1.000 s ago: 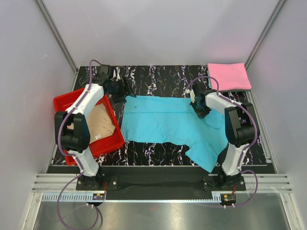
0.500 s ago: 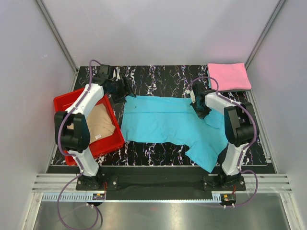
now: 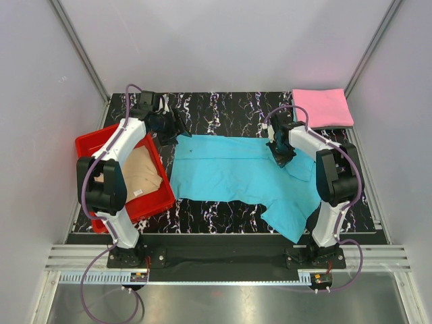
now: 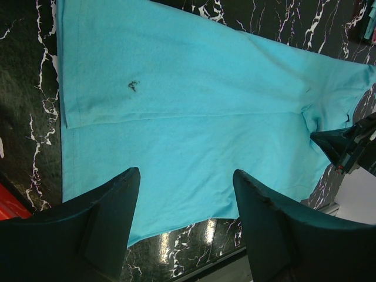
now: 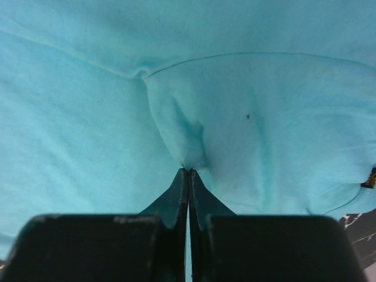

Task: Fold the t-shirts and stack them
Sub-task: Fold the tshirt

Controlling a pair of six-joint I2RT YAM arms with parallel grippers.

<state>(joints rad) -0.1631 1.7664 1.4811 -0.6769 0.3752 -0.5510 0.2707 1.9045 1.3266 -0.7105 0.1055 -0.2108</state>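
right fingers: pressed fully together, pinching a raised pucker of the turquoise t-shirt
left fingers: spread wide, holding nothing (poised above the shirt's left end)
turquoise t-shirt: lying spread on the tabletop, between both arms

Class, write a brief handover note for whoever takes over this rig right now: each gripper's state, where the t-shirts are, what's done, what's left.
Right gripper: shut, pinching a pleat of the turquoise t-shirt.
Left gripper: open, empty, above that shirt's other end.
Turquoise t-shirt lies spread across the table; pink t-shirt is folded at the far right corner; tan t-shirt sits in the red tray.
Done: pink folded.
Left: fold turquoise and tan, then stack all three.
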